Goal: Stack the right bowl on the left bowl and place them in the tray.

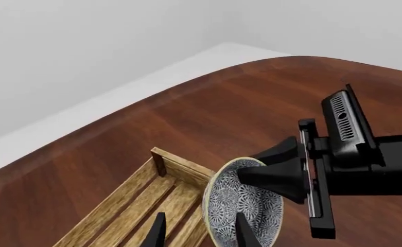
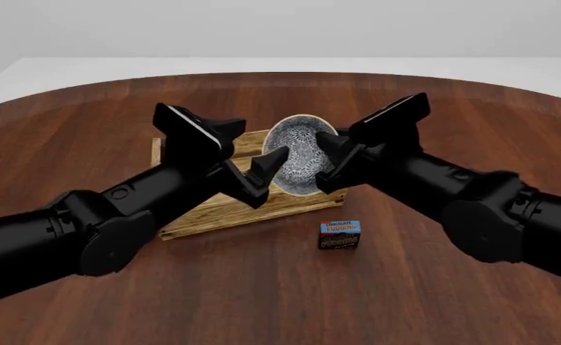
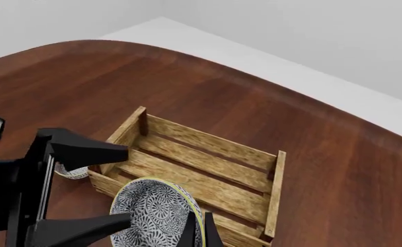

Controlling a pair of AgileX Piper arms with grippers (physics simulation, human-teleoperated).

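One blue-and-white patterned bowl (image 2: 299, 154) hangs tilted almost on edge over the right end of the wooden tray (image 2: 213, 212). My right gripper (image 2: 323, 162) is shut on its rim; the right wrist view shows the rim pinched between the fingertips (image 3: 187, 232), above the bowl (image 3: 156, 208) and the tray (image 3: 208, 144). My left gripper (image 2: 271, 178) is open beside the bowl (image 1: 245, 206), one finger across its face and the other over the tray (image 1: 118, 206). A patterned sliver (image 3: 70, 172) shows behind the left gripper, outside the tray; whether it is the other bowl I cannot tell.
A small blue-and-brown pudding box (image 2: 340, 235) stands on the brown table (image 2: 434, 287) just in front of the tray's right corner. My left arm crosses over the tray and hides most of its floor in the front view.
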